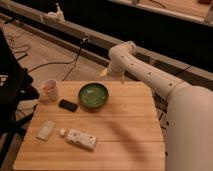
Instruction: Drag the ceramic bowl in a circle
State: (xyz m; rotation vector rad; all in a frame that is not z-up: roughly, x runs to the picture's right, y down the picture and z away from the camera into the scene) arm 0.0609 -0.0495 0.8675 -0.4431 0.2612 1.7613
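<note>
The ceramic bowl (pixel 93 95) is round and dark green with a lighter green inside. It stands on the wooden table (pixel 127 132), near the far edge and left of the middle. My white arm (pixel 150 75) reaches in from the right and bends at an elbow above the table's far edge. The gripper (pixel 106 74) hangs below that elbow, just beyond the far edge and a little behind and to the right of the bowl. It is apart from the bowl.
A small pale pinkish cup (pixel 49 89) stands at the far left corner. A flat black object (pixel 68 105) lies between the cup and the bowl. A clear packet (pixel 45 129) and a white bottle (pixel 79 137) lie at the front left. Cables run across the floor behind.
</note>
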